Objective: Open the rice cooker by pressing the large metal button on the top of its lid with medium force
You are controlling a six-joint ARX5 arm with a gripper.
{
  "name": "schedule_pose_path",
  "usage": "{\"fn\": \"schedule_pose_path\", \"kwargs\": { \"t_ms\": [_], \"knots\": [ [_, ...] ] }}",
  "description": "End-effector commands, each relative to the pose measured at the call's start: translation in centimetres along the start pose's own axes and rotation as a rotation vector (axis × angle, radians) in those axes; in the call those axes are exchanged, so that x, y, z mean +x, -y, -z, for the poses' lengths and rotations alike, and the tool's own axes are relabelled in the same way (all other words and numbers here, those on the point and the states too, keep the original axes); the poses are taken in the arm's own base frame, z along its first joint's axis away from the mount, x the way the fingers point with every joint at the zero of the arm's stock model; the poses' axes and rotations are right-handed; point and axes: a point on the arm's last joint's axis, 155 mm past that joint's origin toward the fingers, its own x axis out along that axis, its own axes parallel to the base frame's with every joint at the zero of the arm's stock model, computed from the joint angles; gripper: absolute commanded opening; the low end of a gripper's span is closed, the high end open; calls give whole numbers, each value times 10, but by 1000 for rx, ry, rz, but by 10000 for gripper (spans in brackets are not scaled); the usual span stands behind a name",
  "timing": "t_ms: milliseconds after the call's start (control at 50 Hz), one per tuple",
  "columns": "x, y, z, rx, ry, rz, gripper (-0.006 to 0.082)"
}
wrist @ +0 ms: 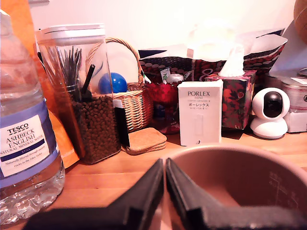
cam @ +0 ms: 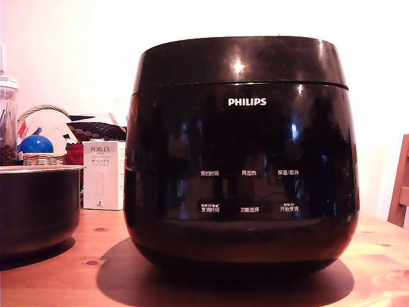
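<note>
Gloss covers the rice cooker point(cam: 239, 160), a rounded black pot shape that fills the middle of the exterior view and stands on the wooden counter point(cam: 96, 256). White PHILIPS lettering sits high on its front, with two rows of small white Chinese labels lower down. The lid point(cam: 239, 61) is a shallow black cap as wide as the body, resting shut along a thin seam. At nine o'clock from the cooker stands a dark pot point(cam: 35, 208) with a pale rim, and behind it a white PORLEX box point(cam: 102, 176). In the wrist view the pincer point(wrist: 164, 167) has its black fingers pressed together, holding nothing, above the pot's brown interior.
</note>
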Motion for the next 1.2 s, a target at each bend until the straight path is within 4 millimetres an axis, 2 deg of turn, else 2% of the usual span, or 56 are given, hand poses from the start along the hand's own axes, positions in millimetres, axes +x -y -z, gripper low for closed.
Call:
{"fn": "schedule_pose_path", "kwargs": {
  "t_ms": [0, 320, 580, 760, 900, 1080, 1100, 1180],
  "knots": [
    [-4, 26, 8, -42, -48, 143, -24],
    [-4, 26, 5, -41, -36, 146, -24],
    [-5, 30, -26, -34, 87, 171, -24],
    [-12, 48, -48, -36, 173, 269, -24],
    [-17, 61, -50, -28, 176, 348, -24],
    [-31, 90, -51, -15, 155, 516, -24],
    [-33, 93, -51, -181, 103, 547, -24],
    [-41, 102, -53, -180, 76, 607, -24]
  ]
}}
